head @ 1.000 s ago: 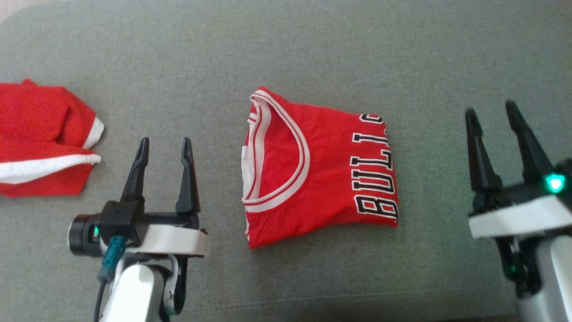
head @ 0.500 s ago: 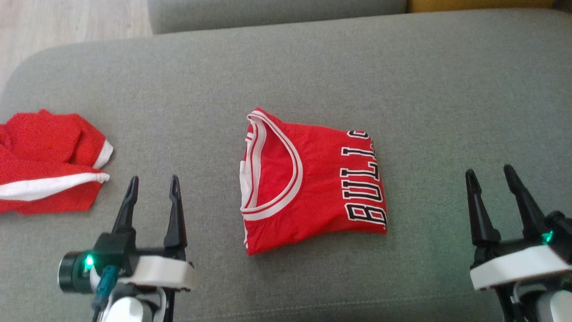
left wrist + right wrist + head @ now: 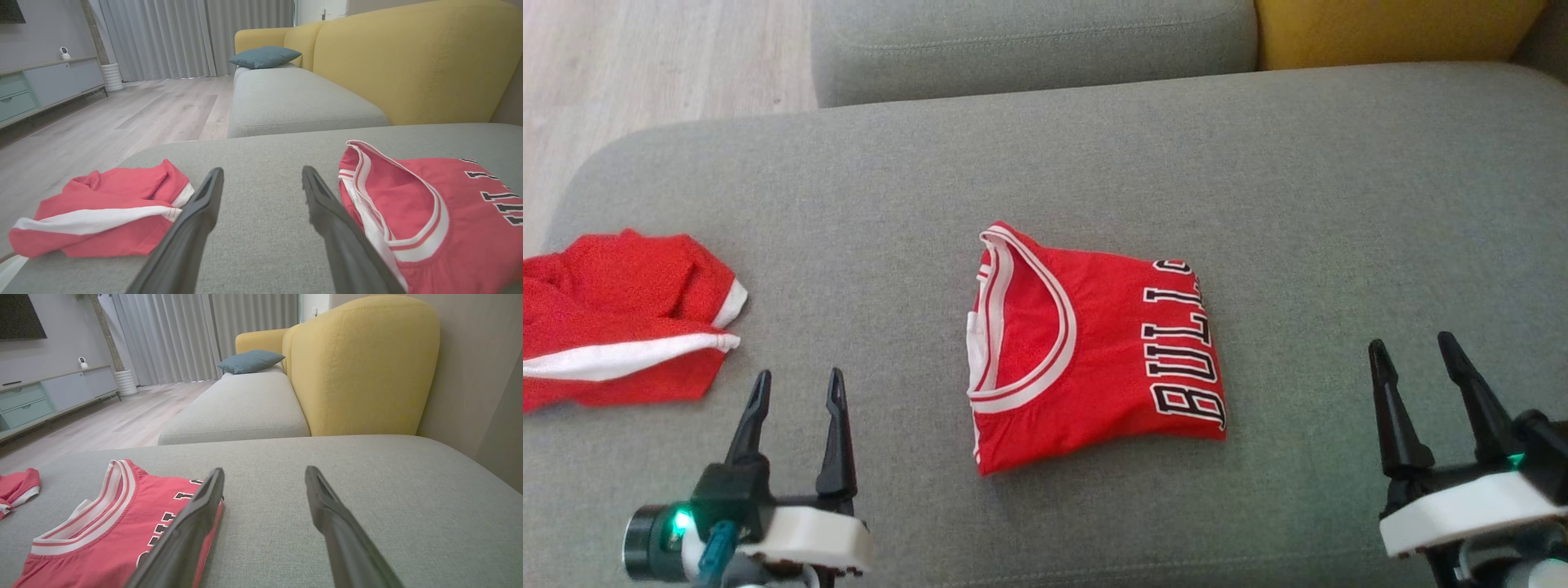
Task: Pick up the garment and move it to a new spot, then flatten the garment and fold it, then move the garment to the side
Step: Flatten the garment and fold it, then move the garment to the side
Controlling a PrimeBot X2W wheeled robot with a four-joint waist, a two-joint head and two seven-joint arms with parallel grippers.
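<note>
A red jersey (image 3: 1094, 351) with white trim and black "BULLS" lettering lies folded into a rough square in the middle of the grey cushion (image 3: 1045, 163). It also shows in the left wrist view as the jersey (image 3: 429, 220) at right and in the right wrist view as the jersey (image 3: 102, 535) at lower left. My left gripper (image 3: 795, 390) is open, low at the left, apart from the jersey. My right gripper (image 3: 1413, 349) is open at the lower right, also clear of it. Nothing sits between either pair of fingers.
Another red garment with a white stripe (image 3: 621, 318) lies crumpled at the cushion's left edge. A second grey seat (image 3: 1029, 41) and a yellow backrest (image 3: 1388, 28) stand behind. Wooden floor (image 3: 645, 57) lies beyond the left edge. A teal pillow (image 3: 263, 56) rests far off.
The head camera has tilted up, so the whole scene sits lower in the picture. Both grippers have drawn back toward me, away from the jersey. The jersey itself lies as before.
</note>
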